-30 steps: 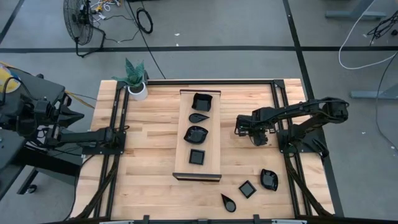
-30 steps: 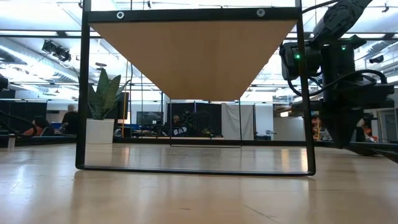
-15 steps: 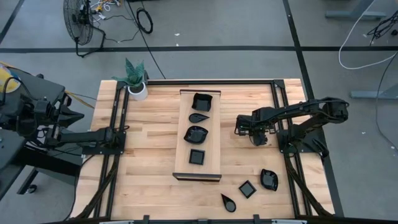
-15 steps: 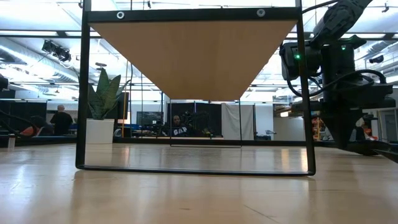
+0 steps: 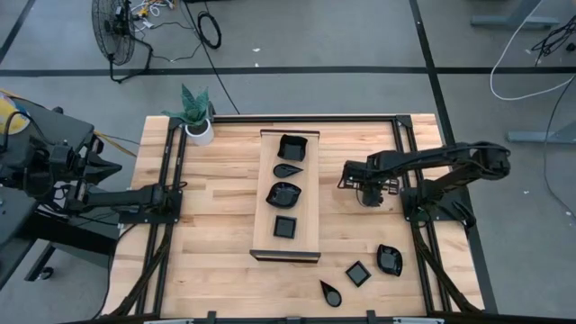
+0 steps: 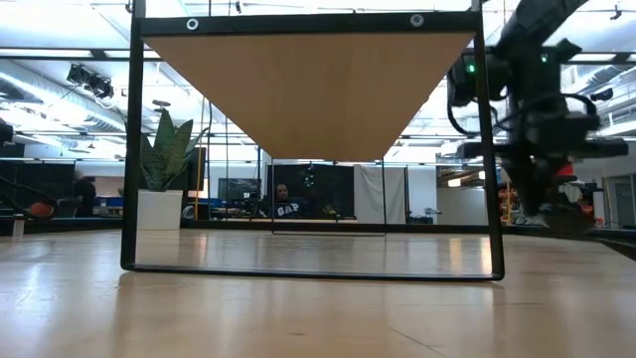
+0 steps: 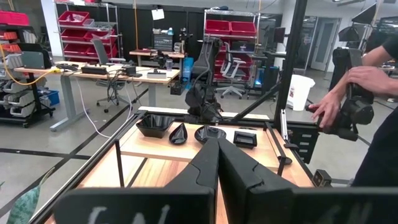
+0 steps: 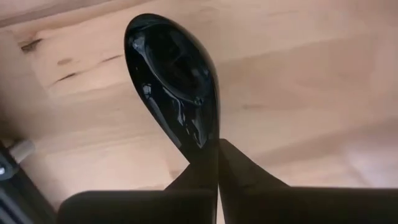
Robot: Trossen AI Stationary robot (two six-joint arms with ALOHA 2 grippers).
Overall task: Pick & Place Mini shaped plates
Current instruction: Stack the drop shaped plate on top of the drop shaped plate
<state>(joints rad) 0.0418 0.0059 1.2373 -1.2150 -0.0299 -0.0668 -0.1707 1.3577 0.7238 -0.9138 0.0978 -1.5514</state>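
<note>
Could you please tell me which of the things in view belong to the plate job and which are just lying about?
Belong: teardrop plate, gripped by the shut right hand; four black plates on the wooden board; three loose plates on the table.
Lying about: potted plant; floor fan; left hand, idle at the table's left edge.

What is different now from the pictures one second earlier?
The right claw has closed on a teardrop plate and shifted slightly toward the table's far edge, raised above the table. The left claw, shut, and the plates on the wooden board stayed as they were.
</note>
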